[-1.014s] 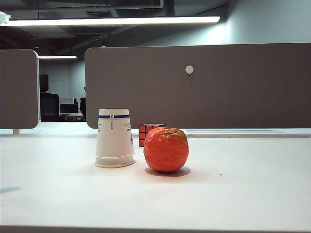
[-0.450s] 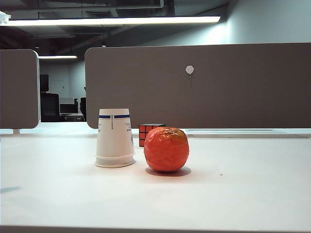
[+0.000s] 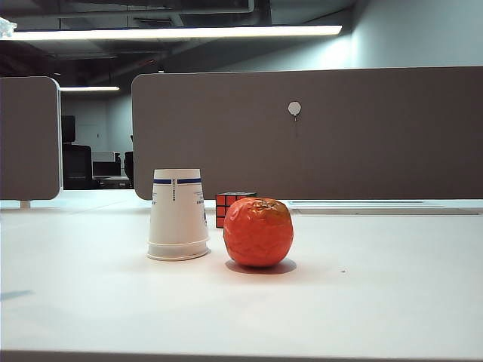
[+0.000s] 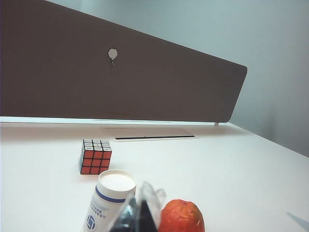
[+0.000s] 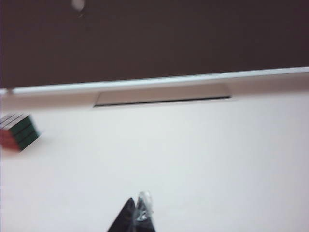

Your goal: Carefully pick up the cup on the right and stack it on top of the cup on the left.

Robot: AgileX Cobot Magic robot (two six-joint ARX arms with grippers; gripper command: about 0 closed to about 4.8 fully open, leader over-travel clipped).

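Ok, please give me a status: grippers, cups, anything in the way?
Left gripper shut, in front of the stack. Right gripper shut, over bare table. Cups stacked upside down. Orange fruit close beside them, cube behind.

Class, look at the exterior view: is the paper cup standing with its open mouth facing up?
No. The paper cup stands upside down, rim on the table, closed base on top.

A ceiling strip light glares overhead; the orange fruit throws a soft shadow on the table. The right wrist view is motion-blurred; the exterior view is sharp.
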